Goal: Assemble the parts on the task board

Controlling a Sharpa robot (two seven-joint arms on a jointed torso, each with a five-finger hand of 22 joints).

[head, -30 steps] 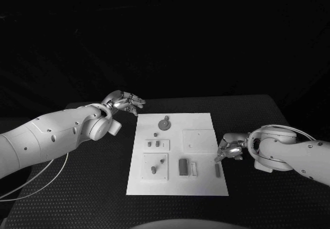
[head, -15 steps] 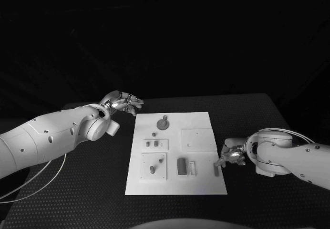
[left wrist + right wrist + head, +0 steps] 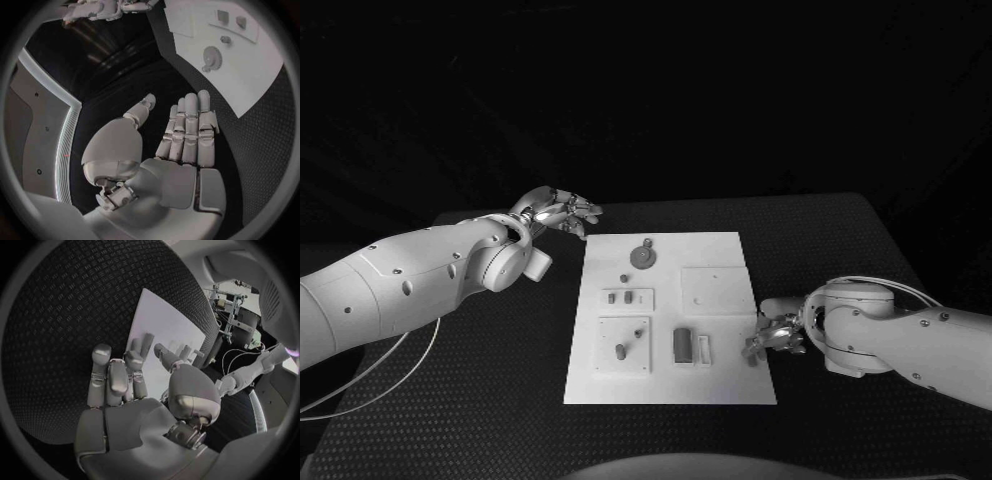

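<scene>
The task board (image 3: 672, 318) is a white rectangular plate lying flat on the table in front of me, its long side running away from me. Near its far end lies a round grey part (image 3: 643, 258) with a short stem. At mid-board two small parts (image 3: 623, 296) stand side by side on a raised tile. Nearer me, two pegs (image 3: 629, 344) stand in a square tile, beside a dark upright block (image 3: 682, 346) and a slim rod (image 3: 753, 357) at my right edge.
</scene>
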